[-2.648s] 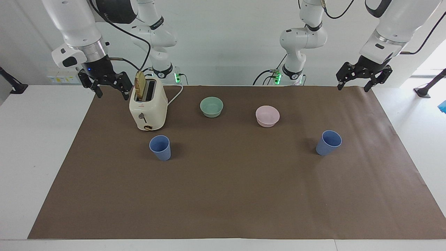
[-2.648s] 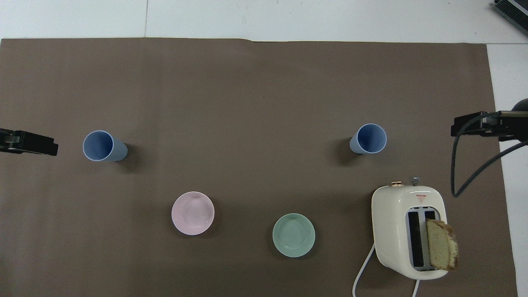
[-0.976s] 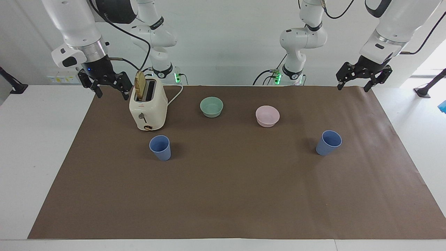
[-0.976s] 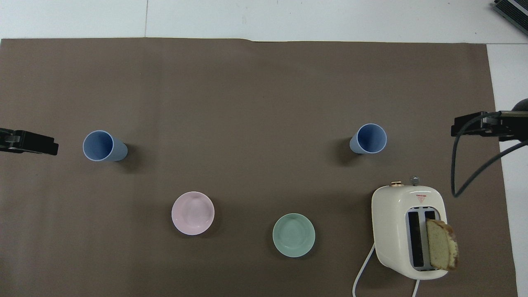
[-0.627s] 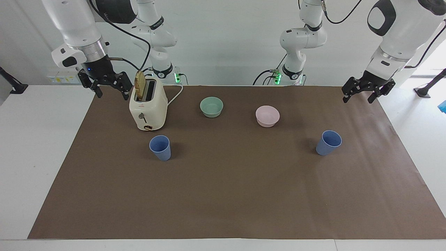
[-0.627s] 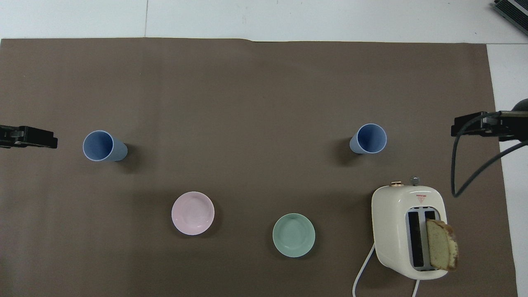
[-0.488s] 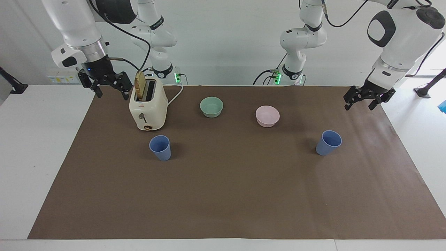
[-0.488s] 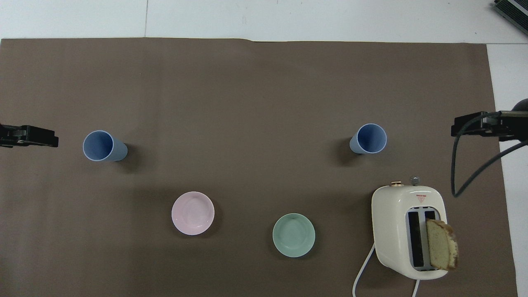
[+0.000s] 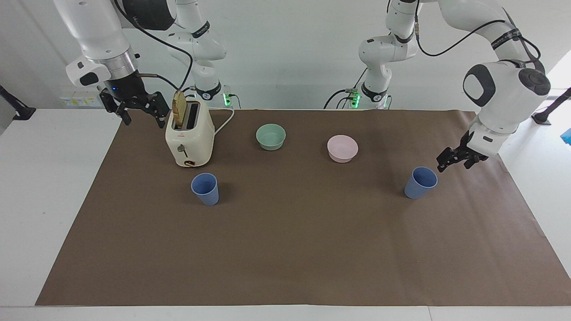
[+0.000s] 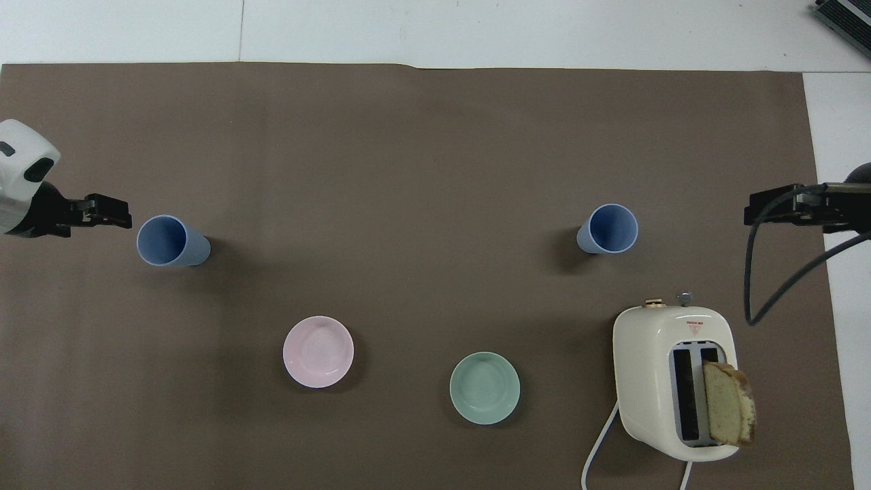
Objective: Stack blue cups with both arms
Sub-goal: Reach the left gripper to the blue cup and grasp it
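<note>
Two blue cups stand upright on the brown mat. One cup [image 9: 205,189] [image 10: 607,229] stands beside the toaster, farther from the robots than it. The other cup [image 9: 420,183] [image 10: 170,240] stands toward the left arm's end of the table. My left gripper [image 9: 454,163] [image 10: 112,212] is open and empty, well above the mat, close beside that cup's rim and apart from it. My right gripper [image 9: 140,117] [image 10: 750,212] is open and empty, raised by the toaster at the right arm's end, where the arm waits.
A cream toaster [image 9: 189,142] [image 10: 639,367] holds a bread slice [image 9: 179,110] [image 10: 728,405] in one slot. A pale green bowl [image 9: 271,143] [image 10: 484,388] and a pink bowl [image 9: 342,156] [image 10: 318,352] sit nearer to the robots than the cups.
My left arm has swung down and inward, and its gripper has dropped from high at the mat's edge to just beside the cup. The right arm and all objects have not moved.
</note>
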`<control>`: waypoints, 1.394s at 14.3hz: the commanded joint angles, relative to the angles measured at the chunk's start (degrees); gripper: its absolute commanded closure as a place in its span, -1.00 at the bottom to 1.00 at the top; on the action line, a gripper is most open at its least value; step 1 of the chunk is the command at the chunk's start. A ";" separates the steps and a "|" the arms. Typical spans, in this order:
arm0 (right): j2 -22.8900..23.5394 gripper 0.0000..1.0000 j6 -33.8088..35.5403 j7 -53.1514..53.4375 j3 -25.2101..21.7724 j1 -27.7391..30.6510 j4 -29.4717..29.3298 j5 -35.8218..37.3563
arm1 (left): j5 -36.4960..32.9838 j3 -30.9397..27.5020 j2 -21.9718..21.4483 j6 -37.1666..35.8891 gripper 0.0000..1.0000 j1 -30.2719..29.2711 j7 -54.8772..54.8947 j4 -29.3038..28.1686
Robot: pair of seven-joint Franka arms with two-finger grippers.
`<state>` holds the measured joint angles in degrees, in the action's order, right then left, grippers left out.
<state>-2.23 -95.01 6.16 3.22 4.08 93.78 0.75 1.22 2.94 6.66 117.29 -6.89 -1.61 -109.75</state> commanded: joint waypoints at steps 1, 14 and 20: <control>-0.23 -1.00 0.44 -0.71 0.21 0.58 -0.09 -1.45 | 0.54 -0.04 0.02 5.49 -1.00 0.65 -2.43 -4.42; -0.23 -1.00 0.44 -0.71 0.21 0.58 0.00 -1.45 | 0.54 -0.04 2.22 6.20 1.00 1.62 -4.27 -3.82; -0.40 -1.00 0.44 -0.71 0.21 0.58 0.09 -1.45 | 4.83 0.57 0.90 -4.04 1.00 1.71 -5.15 4.86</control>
<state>-2.23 -95.01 6.16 3.22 4.08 93.78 0.75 3.99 3.83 8.72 119.94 -6.10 -5.73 -109.40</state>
